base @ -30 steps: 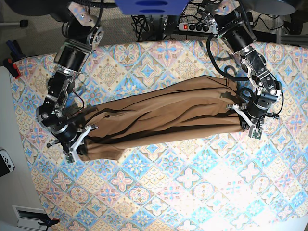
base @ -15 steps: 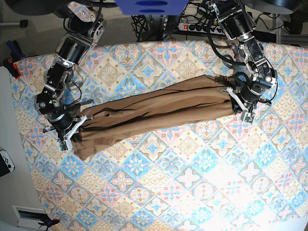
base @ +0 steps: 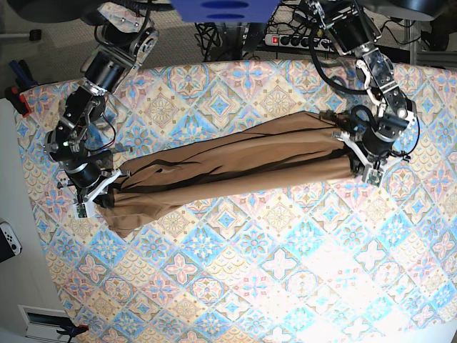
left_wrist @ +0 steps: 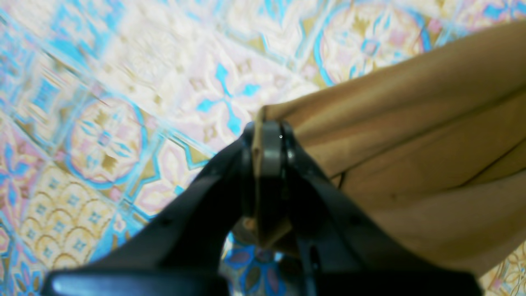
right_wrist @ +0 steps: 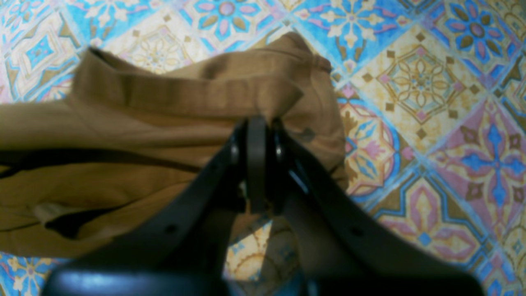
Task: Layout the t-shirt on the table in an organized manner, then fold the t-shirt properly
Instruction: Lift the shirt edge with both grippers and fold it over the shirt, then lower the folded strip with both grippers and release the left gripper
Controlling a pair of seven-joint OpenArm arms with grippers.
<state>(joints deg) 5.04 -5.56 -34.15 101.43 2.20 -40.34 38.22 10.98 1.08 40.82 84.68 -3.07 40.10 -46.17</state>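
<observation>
Now | t-shirt (base: pixel 228 163) stretched between arms | left fingers (left_wrist: pixel 271 142), right fingers (right_wrist: pixel 257 135) pinching its ends

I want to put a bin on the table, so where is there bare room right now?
The widest free patch is the table on the near side of the t-shirt, down to the near edge. A narrower strip lies beyond the shirt, toward the arm bases. The shirt's two ends are crowded: the left gripper and right gripper clamp them.

No readable text, label, brand, number or sign anywhere: none on the t-shirt (base: pixel 228 166), none on the table (base: pixel 235 271) (patterned tiles only), none near either gripper.
</observation>
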